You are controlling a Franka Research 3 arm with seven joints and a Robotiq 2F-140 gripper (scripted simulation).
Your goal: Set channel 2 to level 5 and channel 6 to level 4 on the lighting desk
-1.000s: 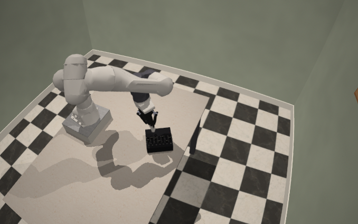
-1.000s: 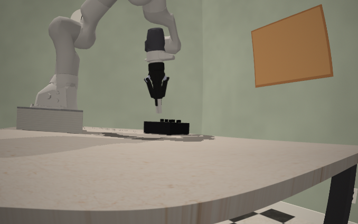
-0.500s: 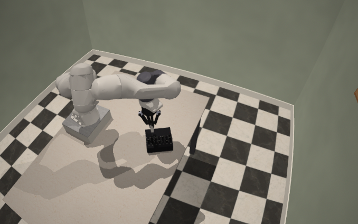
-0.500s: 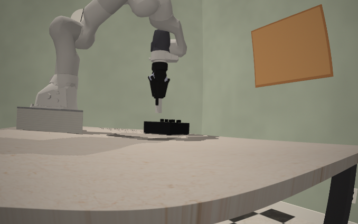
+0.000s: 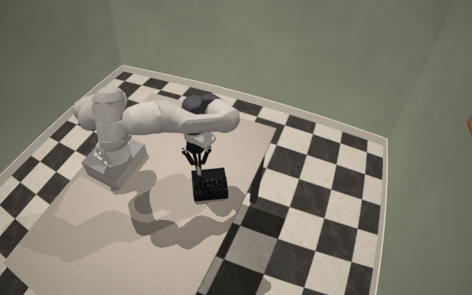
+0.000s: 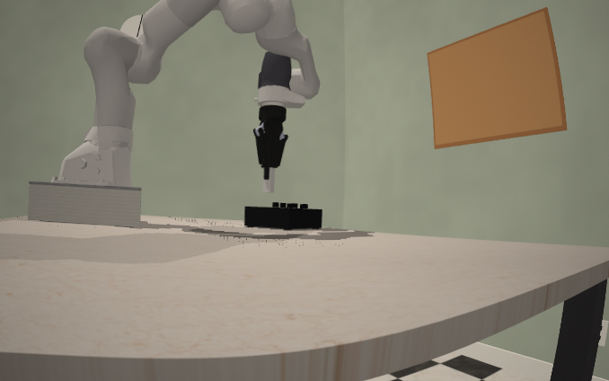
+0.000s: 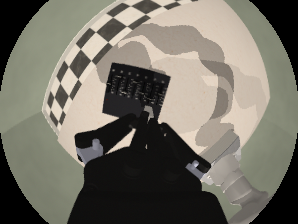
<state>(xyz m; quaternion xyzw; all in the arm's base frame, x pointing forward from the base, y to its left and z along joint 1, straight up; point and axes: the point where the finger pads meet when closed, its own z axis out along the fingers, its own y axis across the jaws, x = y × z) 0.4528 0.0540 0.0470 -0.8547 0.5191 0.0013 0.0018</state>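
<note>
The black lighting desk (image 5: pixel 209 195) (image 6: pixel 267 217) (image 7: pixel 120 106) stands flat on the table. Its row of dark faders (image 5: pixel 210 184) (image 7: pixel 137 87) runs across the top, with small caps standing up; the fader numbers and scale marks are too small to read. My gripper (image 5: pixel 198 171) (image 6: pixel 268 187) (image 7: pixel 146 111) is shut with nothing between the fingers. It points down, with its pale fingertips a little above the desk, over the edge zone beside the faders. In the wrist view the fingertips cover a small part of the desk near one end of the fader row.
The table (image 5: pixel 120 270) (image 6: pixel 203 303) carries the desk and the arm's grey base block (image 5: pixel 115 172) (image 6: pixel 84 200), which stands to the left of the desk in the top and exterior views. The table's edge runs to the right of the desk in the top view. Arm shadows lie around the desk.
</note>
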